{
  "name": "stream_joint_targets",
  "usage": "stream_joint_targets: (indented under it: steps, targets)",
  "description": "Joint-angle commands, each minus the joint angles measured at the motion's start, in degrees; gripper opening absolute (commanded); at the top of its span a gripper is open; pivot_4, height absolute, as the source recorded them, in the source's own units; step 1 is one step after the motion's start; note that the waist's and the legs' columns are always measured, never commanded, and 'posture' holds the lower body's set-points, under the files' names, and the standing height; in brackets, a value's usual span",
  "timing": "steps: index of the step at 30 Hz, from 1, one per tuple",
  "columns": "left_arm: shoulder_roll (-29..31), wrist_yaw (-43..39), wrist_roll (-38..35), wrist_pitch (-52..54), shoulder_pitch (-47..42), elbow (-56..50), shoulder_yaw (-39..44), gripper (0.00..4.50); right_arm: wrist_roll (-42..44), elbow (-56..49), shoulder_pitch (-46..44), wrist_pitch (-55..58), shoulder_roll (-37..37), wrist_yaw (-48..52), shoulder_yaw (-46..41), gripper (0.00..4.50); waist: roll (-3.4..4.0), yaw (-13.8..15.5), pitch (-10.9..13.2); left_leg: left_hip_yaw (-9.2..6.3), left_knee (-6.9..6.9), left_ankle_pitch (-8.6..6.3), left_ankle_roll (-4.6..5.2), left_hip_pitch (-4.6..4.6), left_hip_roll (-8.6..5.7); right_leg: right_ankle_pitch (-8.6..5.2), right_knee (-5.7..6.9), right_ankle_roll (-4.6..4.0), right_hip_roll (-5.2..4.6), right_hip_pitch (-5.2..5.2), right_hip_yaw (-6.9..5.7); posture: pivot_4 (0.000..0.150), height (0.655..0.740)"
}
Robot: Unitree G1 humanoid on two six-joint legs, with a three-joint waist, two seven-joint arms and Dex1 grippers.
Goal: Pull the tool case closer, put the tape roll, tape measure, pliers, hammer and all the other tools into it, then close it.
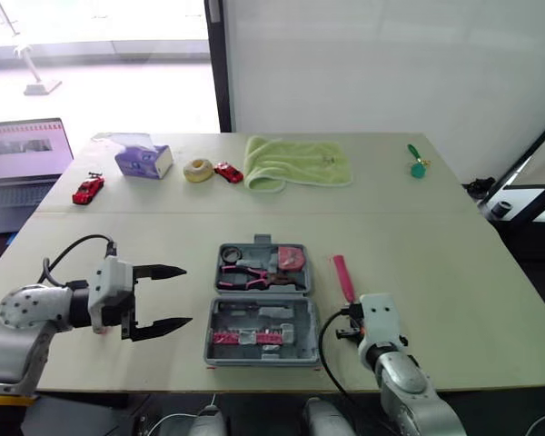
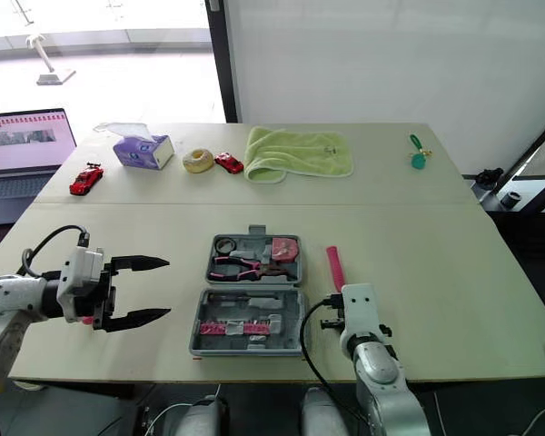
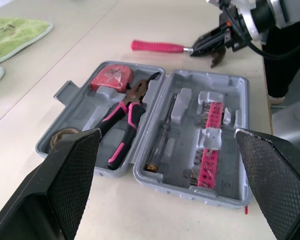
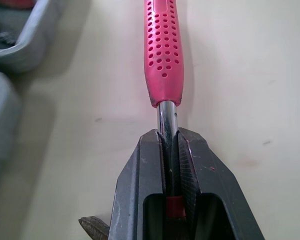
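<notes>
Two grippers over the table (image 1: 454,272). Tool case (image 3: 238,100) lies open at the middle of the front edge, both halves flat. The far half holds pliers (image 3: 124,112), tape measure (image 3: 110,79) and tape roll (image 3: 62,136). The near half holds a screwdriver (image 3: 162,137) and a pink bit strip (image 3: 210,150).

Hammer (image 1: 342,275) lies on the table just beside the case's right side, outside it, pink handle pointing to the far edge. Right gripper (image 4: 168,140) is clamped on the hammer's bare metal shaft, just below the handle, near the front edge.

Left gripper (image 1: 186,295) hangs with fingers spread wide and nothing between them, left of the case towards the front-left corner, tips aimed at it.

Along the far edge: tissue box (image 1: 143,159), yellowish roll (image 1: 198,170), two red toy cars (image 1: 88,189), green towel (image 1: 295,162).
</notes>
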Motion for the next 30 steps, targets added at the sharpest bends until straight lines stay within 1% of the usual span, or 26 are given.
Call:
stream_joint_targets:
  steps: [1, 4, 6, 9, 11, 13, 15, 16, 17, 20, 22, 24, 28, 30]
  targets:
    - [1.23, -0.14, -0.12, -0.38, -0.11, 0.2, 1.37, 4.5, 4.57, -10.72, -3.16, -0.46, -6.47, 8.91, -3.73, 0.08, 0.11, -0.07, 0.06, 0.0, 0.0, 0.0, 0.0, 0.0, 0.01, 0.0, 0.01, 0.01, 0.02, -0.01, 0.0, 0.15, 0.74]
    - [1.68, -0.8, 0.17, -0.69, -0.42, 1.23, 1.18, 4.5, 11.72, -16.23, -8.62, 6.45, -15.12, 19.79, -3.37, 0.08, 0.15, -0.55, 0.09, 0.0, 0.0, 0.0, 0.0, 0.05, 0.03, 0.03, 0.05, 0.04, 0.05, 0.0, 0.01, 0.15, 0.74]
    - [1.82, -1.33, 0.24, -0.98, -0.94, 1.84, 0.94, 4.5, 17.86, -18.78, -14.86, 13.51, -22.62, 27.48, -2.7, 0.08, 0.18, -0.73, 0.11, -0.03, 0.0, 0.0, 0.01, 0.07, 0.06, 0.07, 0.07, 0.12, 0.11, 0.01, 0.0, 0.15, 0.74]
    - [1.98, -2.73, -0.12, -1.29, -1.61, 2.71, 0.63, 4.5, 25.22, -18.81, -26.58, 21.89, -31.69, 36.47, -0.46, 0.08, 0.18, -0.51, 0.14, -0.07, 0.0, 0.0, 0.01, 0.05, 0.05, 0.09, 0.07, 0.17, 0.1, 0.03, -0.02, 0.15, 0.74]
    - [2.26, -4.06, -0.16, -1.85, -1.68, 3.37, 0.53, 4.5, 28.13, -17.35, -33.53, 26.46, -35.22, 39.77, 1.92, 0.08, 0.37, -0.31, 0.39, -0.03, 0.11, -0.01, 0.02, 0.02, 0.04, 0.09, 0.06, 0.16, 0.06, 0.02, -0.02, 0.15, 0.74]
    - [2.59, -5.37, -0.13, -2.48, -1.46, 3.99, 0.62, 4.5, 27.86, -16.34, -38.17, 26.72, -38.37, 41.97, 5.3, 0.08, 0.34, -0.01, 0.39, -0.02, 0.09, -0.01, 0.02, 0.0, 0.03, 0.09, 0.02, 0.14, 0.04, 0.0, -0.02, 0.15, 0.74]
    - [3.29, -7.1, -0.49, -2.94, -1.16, 4.67, 1.23, 4.5, 27.85, -12.92, -47.88, 29.9, -40.68, 45.93, 11.54, 0.08, 0.45, 0.01, 0.5, -0.02, 0.05, -0.03, 0.05, -0.02, 0.03, 0.09, 0.01, 0.17, 0.05, -0.02, -0.03, 0.15, 0.74]
    - [3.46, -7.63, -0.68, -3.08, -1.39, 5.14, 1.48, 4.5, 27.42, -11.27, -51.99, 30.89, -41.13, 47.27, 14.42, 0.08, 0.49, 0.01, 0.54, 0.01, 0.09, -0.03, 0.06, -0.05, 0.03, 0.09, 0.02, 0.17, 0.02, -0.07, -0.03, 0.15, 0.74]
    - [3.77, -8.27, -0.94, -3.06, -1.45, 5.47, 1.73, 4.5, 26.51, -10.36, -56.1, 31.28, -41.94, 49.64, 18.92, 0.08, 0.5, -0.03, 0.56, 0.01, 0.08, -0.03, 0.06, -0.11, 0.03, 0.1, 0.01, 0.16, 0.01, -0.15, -0.02, 0.15, 0.74]
    - [4.56, -10.41, -0.01, -4.99, -1.17, 6.99, 1.52, 4.5, 23.37, -7.66, -65.4, 35.11, -41.57, 52.16, 32.4, 0.08, 0.54, -0.18, 0.58, 0.03, 0.07, -0.03, 0.06, -0.1, 0.05, 0.1, 0.07, 0.15, 0.04, -0.22, -0.03, 0.15, 0.74]
    - [4.45, -10.67, 0.1, -5.59, -1.2, 7.49, 1.42, 4.5, 22.34, -3.86, -69.51, 37.02, -37.19, 50.99, 36.35, 0.08, 0.52, -0.16, 0.56, 0.02, 0.01, -0.03, 0.06, -0.12, 0.06, 0.1, 0.08, 0.17, 0.04, -0.28, -0.04, 0.15, 0.74]
    - [4.12, -10.34, 0.04, -5.78, -0.94, 7.2, 1.36, 4.5, 19.96, -0.51, -73.52, 37.68, -34.01, 50.73, 42.12, 0.08, 0.54, -0.44, 0.57, 0.03, 0.05, -0.04, 0.07, -0.16, 0.05, 0.12, 0.12, 0.21, 0.03, -0.3, -0.04, 0.15, 0.74]
    - [3.68, -8.86, -0.25, -5.19, -1.18, 5.94, 1.33, 4.5, 20.57, 1.9, -75.62, 42.55, -26.66, 48.53, 44.94, 0.08, 0.51, -0.57, 0.56, -0.05, 0.44, -0.02, 0.05, -1.02, 0.02, 0.14, 0.69, 0.23, 0.03, -1.25, -0.08, 0.15, 0.74]
    - [3.69, -8.7, -0.13, -5.17, -1.03, 5.5, 1.19, 4.5, 19.94, 2.92, -75.73, 43.39, -24.88, 47.3, 46.27, 0.08, 0.51, -0.68, 0.56, -0.11, 0.48, -0.02, 0.06, -1.04, 0.02, 0.14, 0.76, 0.23, 0.04, -1.27, -0.12, 0.15, 0.74]
